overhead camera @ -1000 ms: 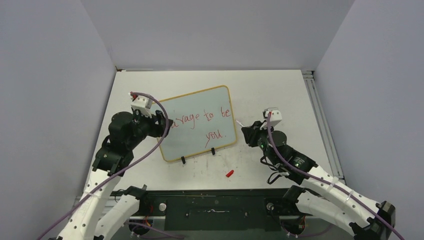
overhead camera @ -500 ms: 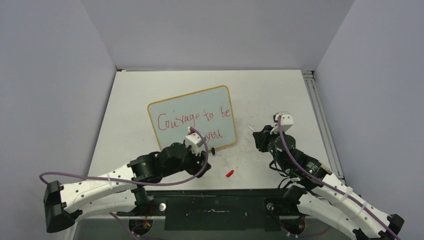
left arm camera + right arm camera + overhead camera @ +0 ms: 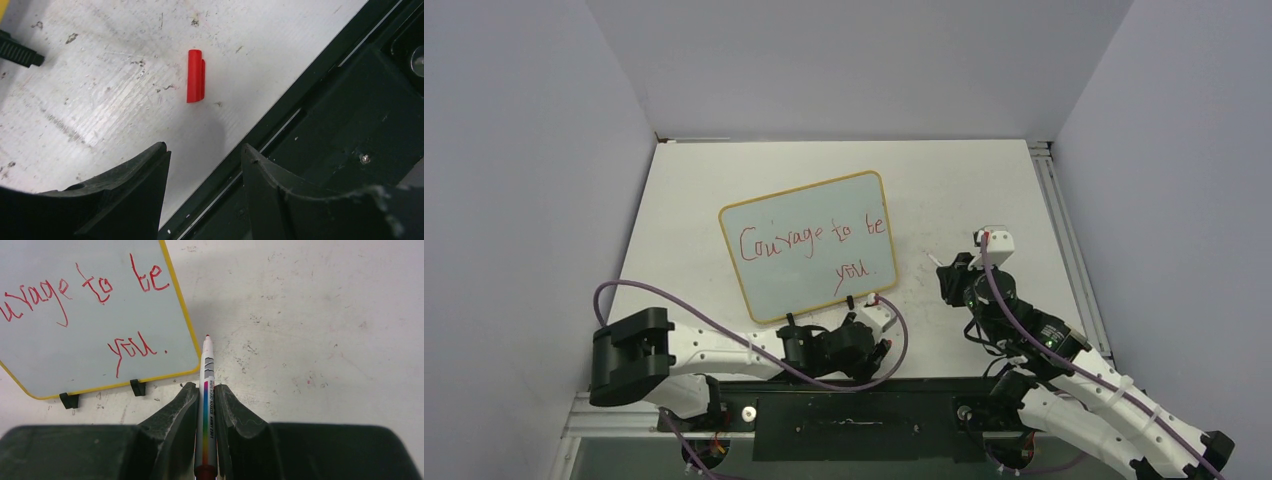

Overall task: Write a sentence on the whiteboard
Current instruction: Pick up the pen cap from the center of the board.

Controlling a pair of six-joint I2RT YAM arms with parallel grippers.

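Note:
The whiteboard [image 3: 809, 262] with a yellow frame stands mid-table on two black clip feet. The sentence [image 3: 812, 240] on it reads "Courage to be you" in red; part shows in the right wrist view [image 3: 100, 290]. My right gripper [image 3: 954, 275] is right of the board, shut on a white marker [image 3: 206, 385] whose red tip points at the board's lower right corner [image 3: 192, 367]. My left gripper [image 3: 869, 352] is low at the near edge, open and empty [image 3: 205, 150]. A red marker cap [image 3: 195, 76] lies on the table just ahead of its fingertips [image 3: 160, 155].
The black base rail [image 3: 325, 125] runs along the table's near edge, under my left gripper's right finger. A clip foot [image 3: 17, 52] of the board is at the left. A metal rail [image 3: 1064, 230] runs down the table's right side. Grey walls enclose three sides.
My left arm swung from the board's left edge down to the near edge, over the red cap. My right gripper drew back a little from the board with the marker.

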